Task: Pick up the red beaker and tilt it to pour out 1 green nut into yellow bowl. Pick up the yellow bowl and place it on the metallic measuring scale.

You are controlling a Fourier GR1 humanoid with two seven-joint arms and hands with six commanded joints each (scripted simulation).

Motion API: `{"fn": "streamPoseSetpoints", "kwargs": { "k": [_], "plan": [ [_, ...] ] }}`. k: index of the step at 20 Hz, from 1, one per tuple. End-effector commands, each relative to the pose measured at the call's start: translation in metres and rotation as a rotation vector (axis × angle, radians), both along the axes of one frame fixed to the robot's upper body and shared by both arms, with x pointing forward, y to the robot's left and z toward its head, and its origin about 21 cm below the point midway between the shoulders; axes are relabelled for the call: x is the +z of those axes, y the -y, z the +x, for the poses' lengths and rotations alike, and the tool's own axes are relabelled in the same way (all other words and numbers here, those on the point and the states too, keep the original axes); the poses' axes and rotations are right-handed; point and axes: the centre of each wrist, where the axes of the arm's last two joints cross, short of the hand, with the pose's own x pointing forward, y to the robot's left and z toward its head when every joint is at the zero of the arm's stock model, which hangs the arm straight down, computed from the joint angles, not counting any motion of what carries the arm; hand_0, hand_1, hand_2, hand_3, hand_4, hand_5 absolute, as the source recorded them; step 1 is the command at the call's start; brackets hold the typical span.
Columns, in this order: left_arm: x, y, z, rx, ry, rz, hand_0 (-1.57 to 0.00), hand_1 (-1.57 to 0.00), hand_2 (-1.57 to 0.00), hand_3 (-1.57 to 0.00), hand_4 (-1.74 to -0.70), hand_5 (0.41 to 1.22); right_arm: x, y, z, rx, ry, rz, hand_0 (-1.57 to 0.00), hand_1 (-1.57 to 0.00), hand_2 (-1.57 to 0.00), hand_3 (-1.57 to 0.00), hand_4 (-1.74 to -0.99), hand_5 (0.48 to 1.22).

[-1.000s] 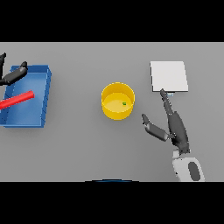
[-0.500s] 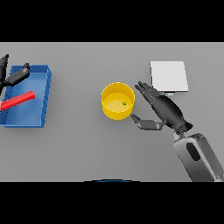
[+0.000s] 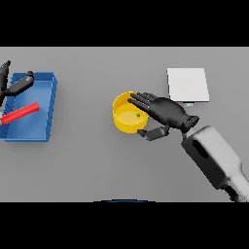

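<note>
Far left, the left hand hangs over the blue tray, fingers loose and spread, holding nothing. The red beaker lies in that tray. Mid-desk, the yellow bowl holds a green nut; the right hand reaches over its rim, fingers straight, thumb beside the wall. The metallic scale sits just right.

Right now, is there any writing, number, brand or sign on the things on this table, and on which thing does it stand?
No readable text, number or sign on anything.
yellow bowl: plain, no label.
metallic scale: blank plate; no display digits can be made out.
blue tray: unmarked.
red beaker: unmarked.
</note>
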Motion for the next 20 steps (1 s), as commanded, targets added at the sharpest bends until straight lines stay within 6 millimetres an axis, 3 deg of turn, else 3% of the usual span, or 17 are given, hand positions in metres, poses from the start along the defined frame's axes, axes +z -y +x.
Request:
{"fn": "streamPoseSetpoints", "kwargs": {
  "k": [1,8,16,20],
  "plan": [
    [0.002,-0.002,0.001,-0.002,0.004,0.006,0.0,0.0,0.0,0.0,-0.8,0.718,0.001,-0.006,0.005,0.01,-0.004,-0.028,0.0,0.0,0.0,0.0,-1.277,0.677],
    [0.002,-0.005,0.003,-0.018,0.009,0.003,0.0,0.0,0.0,0.0,-0.8,0.729,-0.013,-0.025,0.019,0.115,-0.073,-0.123,0.0,0.0,0.0,0.0,-1.243,0.682],
    [0.005,-0.006,0.004,-0.016,0.01,0.004,0.0,0.0,0.0,0.0,-0.8,0.738,-0.018,-0.034,0.031,0.153,-0.135,-0.244,0.0,0.0,0.0,0.0,-1.303,0.674],
    [0.006,-0.009,0.002,-0.019,0.005,0.013,0.0,0.0,0.0,0.0,-0.79,0.731,-0.019,-0.046,0.033,0.164,-0.14,-0.296,0.0,0.0,0.0,0.0,-1.304,0.713]
  ]
}}
